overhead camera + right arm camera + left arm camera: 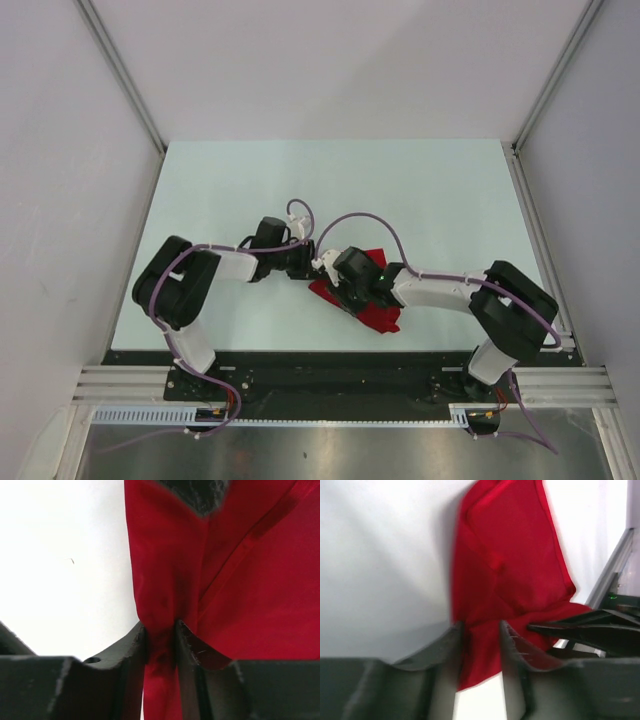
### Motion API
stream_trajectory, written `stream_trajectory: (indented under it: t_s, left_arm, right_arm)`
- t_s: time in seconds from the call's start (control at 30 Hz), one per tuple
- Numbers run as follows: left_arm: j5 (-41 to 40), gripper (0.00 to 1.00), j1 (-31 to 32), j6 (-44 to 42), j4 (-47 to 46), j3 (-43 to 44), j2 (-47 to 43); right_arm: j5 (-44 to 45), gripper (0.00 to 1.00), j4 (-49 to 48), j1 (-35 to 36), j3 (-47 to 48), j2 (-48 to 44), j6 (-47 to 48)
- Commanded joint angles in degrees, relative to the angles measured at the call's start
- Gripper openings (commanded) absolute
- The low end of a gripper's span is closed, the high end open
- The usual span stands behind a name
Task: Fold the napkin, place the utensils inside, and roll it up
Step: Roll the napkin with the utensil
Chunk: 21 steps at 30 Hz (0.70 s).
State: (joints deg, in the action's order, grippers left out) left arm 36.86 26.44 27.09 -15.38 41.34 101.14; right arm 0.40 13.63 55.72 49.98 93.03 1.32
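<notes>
**Right gripper [160, 630] clamped on bright red soft cloth napkin [260, 590]; left gripper [480, 630] grip unclear**

Right wrist view: 2 dark plastic fingers [132, 652] fill the bottom of frame. Jaws are nearly together, pinching a bunched fold of the napkin. Creases fan out from the pinch point, and a hemmed edge runs diagonally up to the right. The cloth lies on the pale table [60, 555]. A dark blurred part [200, 495] sits over the cloth at the top edge; can't identify it from this view.

Left wrist view: jaws stand apart, with a flat strip of napkin running between the 2 fingers and filling the gap. Cannot tell if it's pinched or just lying between them. The rest of the napkin spreads away from the fingers, crumpled, in overlapping layers. The right gripper's dark finger comes in low on the right, at the cloth edge.

Top view: both arms are bent inward, wrists meeting mid-table. The napkin is a rumpled heap, mostly under the right wrist, with 1 part sticking out toward the near edge. Left gripper is at the heap's left end, with the right gripper just beside it, both on the same cloth.
</notes>
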Motion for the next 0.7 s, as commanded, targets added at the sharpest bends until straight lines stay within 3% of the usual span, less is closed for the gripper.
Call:
stream_trajectory:
  t_s: [0.0,0.07,0.17,0.4,0.67]
  left_arm:
    - [-1.1,0.50,-0.7,0.6,1.0,2.6,-4.9]
    - [-2.1,0.59,-1.7,0.4,1.7,2.8,-6.7]
    - [-4.1,0.64,-3.5,0.2,2.6,1.9,-10.2]
    - [-2.1,0.64,-4.6,-1.2,-3.0,-4.1,-14.7]
    - [2.0,0.61,-3.1,-0.6,-10.9,-6.1,-11.1]
  right_arm:
    - [-16.7,0.29,1.2,-3.9,-1.1,3.3,-5.0]
    - [-20.6,0.27,-0.2,-6.7,-2.2,3.3,-6.4]
    - [-28.8,0.25,-2.5,-10.3,-4.0,3.2,-8.1]
    - [-40.7,0.23,-11.2,-18.4,-9.2,4.6,-13.4]
    - [-50.8,0.20,-19.5,-25.9,-12.4,10.7,-18.1]
